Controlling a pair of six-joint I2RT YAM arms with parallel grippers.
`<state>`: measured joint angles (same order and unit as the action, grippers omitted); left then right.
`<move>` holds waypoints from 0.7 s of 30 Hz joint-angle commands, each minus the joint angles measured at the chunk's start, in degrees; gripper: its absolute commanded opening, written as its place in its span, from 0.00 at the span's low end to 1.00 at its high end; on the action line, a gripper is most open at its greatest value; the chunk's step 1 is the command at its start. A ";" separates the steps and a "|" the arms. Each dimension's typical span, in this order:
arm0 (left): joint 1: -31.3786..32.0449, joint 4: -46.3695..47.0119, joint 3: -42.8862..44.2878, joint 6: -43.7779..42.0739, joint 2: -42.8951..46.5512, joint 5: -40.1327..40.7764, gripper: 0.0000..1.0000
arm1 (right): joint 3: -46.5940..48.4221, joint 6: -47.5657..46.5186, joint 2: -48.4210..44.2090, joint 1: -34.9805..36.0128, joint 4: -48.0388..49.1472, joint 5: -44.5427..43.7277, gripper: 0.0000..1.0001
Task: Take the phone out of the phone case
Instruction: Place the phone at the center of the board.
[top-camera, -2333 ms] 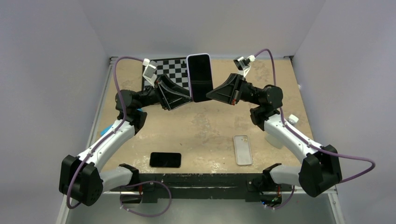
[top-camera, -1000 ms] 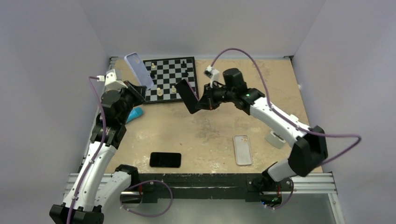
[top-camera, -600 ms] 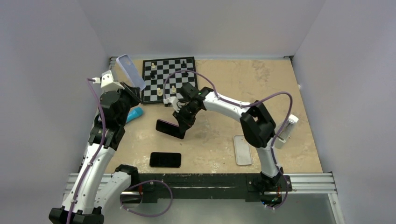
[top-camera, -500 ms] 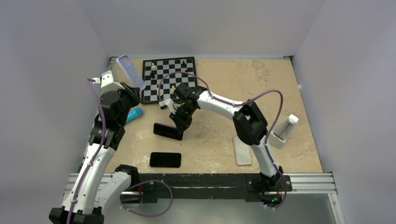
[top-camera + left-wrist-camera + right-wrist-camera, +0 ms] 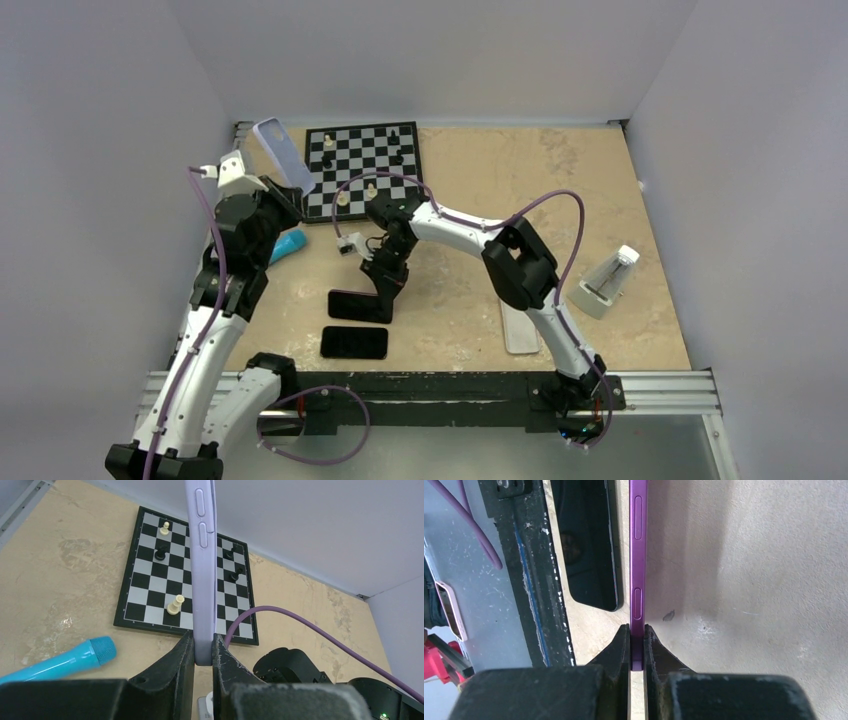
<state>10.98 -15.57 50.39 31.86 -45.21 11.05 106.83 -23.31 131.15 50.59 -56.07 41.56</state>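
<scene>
- The separation itself looks done: the lilac phone case (image 5: 202, 555) and the purple-edged phone (image 5: 638, 550) are well apart, each in a different arm's grip.
- The left end effector (image 5: 202, 647) is pressed together on the bottom edge of the phone case, holding it upright and edge-on in the air. In the overhead view it sits at about 10 o'clock on the table (image 5: 500, 200), above the near-left corner of the chessboard (image 5: 362, 170). The case appears empty.
- The right end effector (image 5: 637, 640) is pinching one end of the phone, its fingers closed on the two faces. The phone is low, at about 7 o'clock from the table's centre, screen up in the overhead view.
- I cannot tell whether the phone is already resting on the table or just above it.
- A second dark phone (image 5: 354, 342) lies flat just beside it, toward 6 o'clock, close to the front rail.
- A blue microphone (image 5: 288, 244) lies at 9 o'clock, under the left arm.
- What seems left is minor: lay the phone down flat without bumping the neighbouring phone, release it, then set the case down and let go.
</scene>
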 commanded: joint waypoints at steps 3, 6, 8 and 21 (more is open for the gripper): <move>-0.35 2.42 2.48 -0.27 -0.16 -1.78 0.00 | 1.01 -1.54 2.87 0.74 4.83 -4.36 0.00; -0.35 2.66 2.48 -0.05 -0.51 -2.75 0.00 | 2.53 -1.44 3.92 0.75 4.71 -4.74 0.02; -0.39 2.90 2.39 0.20 -0.80 -3.55 0.00 | 3.30 -1.22 4.67 0.89 4.38 -4.93 0.02; -0.35 3.61 1.92 0.58 -0.88 -4.47 0.00 | 3.32 -0.95 5.37 1.02 4.27 -10.03 0.18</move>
<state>10.98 -15.49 50.39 31.94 -46.46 7.55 110.78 -21.78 134.34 51.16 -55.86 42.83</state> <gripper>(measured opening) 0.185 0.141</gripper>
